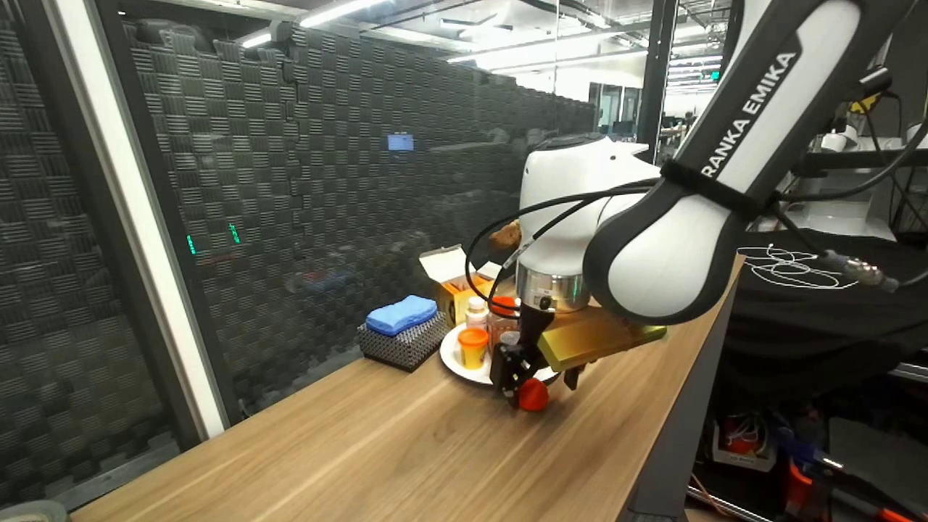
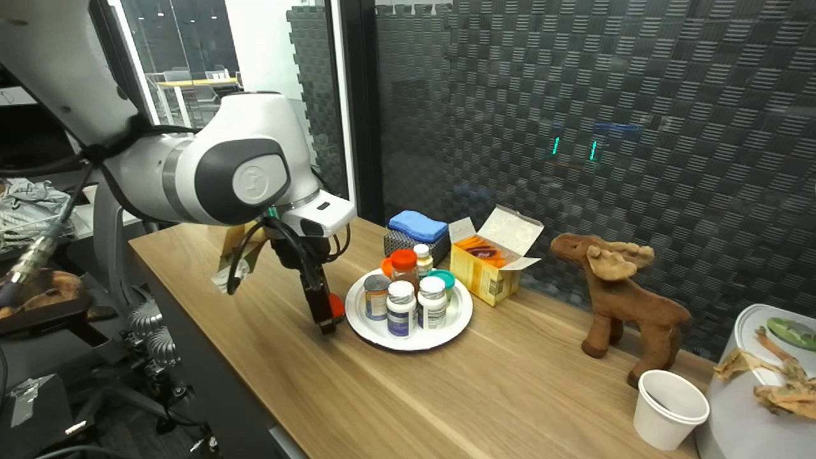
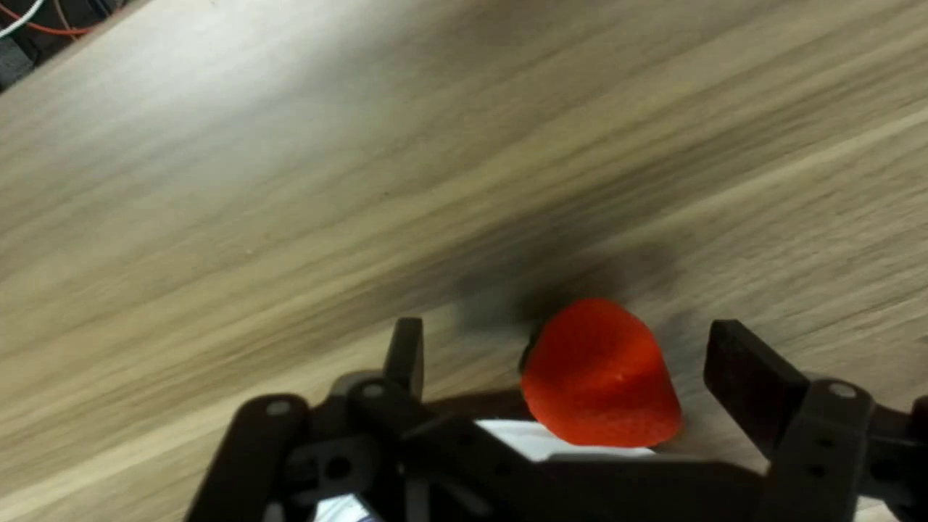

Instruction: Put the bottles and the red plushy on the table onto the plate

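From left to right, the wrist view shows one finger [image 3: 407, 355], a stretch of table [image 3: 290, 181], the plushy [image 3: 602, 377] and the opposite finger [image 3: 754, 391]. The gripper [image 3: 564, 348] stands wide apart and has hold of nothing; wood shows on both sides of the plushy, with the narrower gap on the right. The plushy appears to sit on the table just beside the plate [image 2: 437, 340]; whether it touches the rim, I cannot tell.

It should be light and soft, with enough grip in the cloth not to slip and nothing to break. I'd take it low, across its widest part, and press gently: pinched near the rounded top, it could squirt out. The right-hand finger will probably meet it first and nudge it over.

Counted left to right in an exterior view: one plushy, one plate, and seven bottles [image 2: 401, 312] upright on it. Those look stiff and, being on the plate, need no hold. Then one sponge [image 2: 417, 226] on one dark box [image 2: 400, 244], one yellow box [image 2: 481, 277], one moose [image 2: 631, 312], one cup [image 2: 663, 421], perhaps a stack, and one white tub [image 2: 746, 427], cut off at the edge.
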